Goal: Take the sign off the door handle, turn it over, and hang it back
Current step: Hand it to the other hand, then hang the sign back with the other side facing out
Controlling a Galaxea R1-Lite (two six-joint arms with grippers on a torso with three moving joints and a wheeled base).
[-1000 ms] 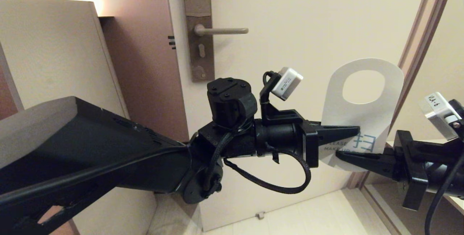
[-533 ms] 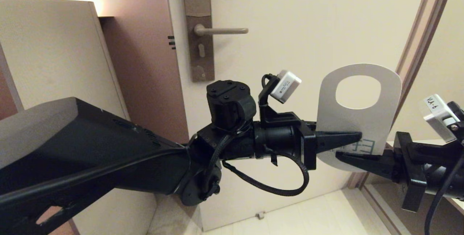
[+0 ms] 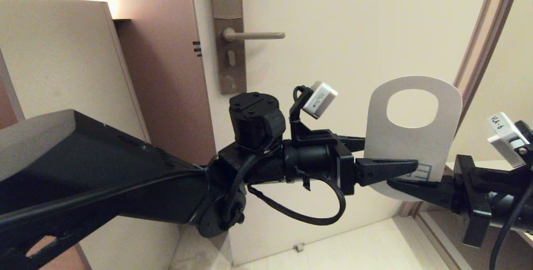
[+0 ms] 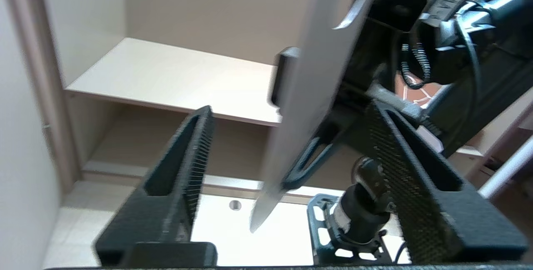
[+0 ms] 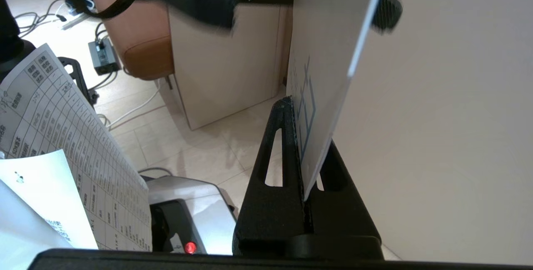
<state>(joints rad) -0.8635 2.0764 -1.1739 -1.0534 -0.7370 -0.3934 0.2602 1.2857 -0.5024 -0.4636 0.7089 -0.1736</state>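
The white door sign (image 3: 410, 141), with an oval hanging hole and blue print near its lower end, stands upright in front of the door, off the bare lever handle (image 3: 254, 35). My right gripper (image 3: 393, 183) is shut on the sign's lower edge; the right wrist view shows the card (image 5: 329, 32) pinched between its fingers (image 5: 306, 136). My left gripper (image 3: 391, 153) is open, one finger before the sign and one behind it. In the left wrist view the sign (image 4: 304, 107) stands edge-on between the spread fingers (image 4: 289, 109), touching neither.
The handle's metal lock plate (image 3: 227, 32) is on the door's left side. A beige cabinet (image 3: 62, 74) stands to the left and the door frame (image 3: 479, 53) to the right. Printed papers (image 5: 62, 145) and cables lie below my right arm.
My left gripper has opened, let go of the sign and drawn back a little to the left. The sign has dropped slightly and stays in the right gripper.
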